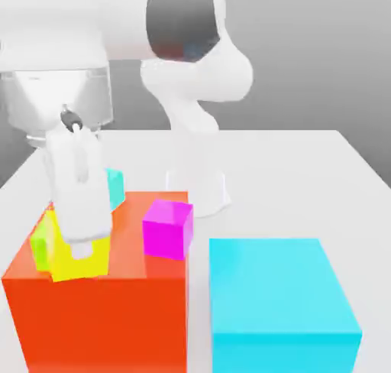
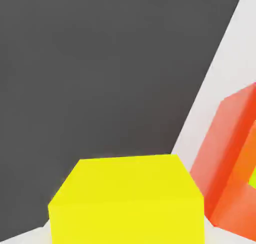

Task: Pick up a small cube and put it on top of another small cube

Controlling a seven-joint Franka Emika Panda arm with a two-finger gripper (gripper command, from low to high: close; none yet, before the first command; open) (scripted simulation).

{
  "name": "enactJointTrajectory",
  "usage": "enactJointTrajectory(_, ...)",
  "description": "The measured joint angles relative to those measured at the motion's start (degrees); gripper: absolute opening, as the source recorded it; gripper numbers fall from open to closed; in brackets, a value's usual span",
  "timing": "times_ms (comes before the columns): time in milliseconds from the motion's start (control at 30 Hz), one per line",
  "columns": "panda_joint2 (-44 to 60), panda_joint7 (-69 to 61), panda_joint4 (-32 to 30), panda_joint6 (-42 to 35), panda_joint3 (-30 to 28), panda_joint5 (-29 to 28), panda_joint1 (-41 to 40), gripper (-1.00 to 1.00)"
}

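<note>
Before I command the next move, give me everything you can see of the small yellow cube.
The small yellow cube is plain, bright pure yellow, matte and unmarked, with sharp edges. In the exterior view it sits tilted above the big orange block, near that block's left edge, held between the gripper's fingers. A lime-green small cube shows just behind it on the view's left; whether they touch I cannot tell. In the hand view the yellow cube appears close up, faces clean.
</note>
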Motion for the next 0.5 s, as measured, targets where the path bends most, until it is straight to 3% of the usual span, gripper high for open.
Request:
enactJointTrajectory(400, -15.89, 12.27, -10.16, -11.93, 3.79, -0.93, 1.61, -1.0)
enactJointTrajectory(500, -14.38, 14.05, -13.88, -7.23, 4.47, -1.33, 1.34, -1.0)
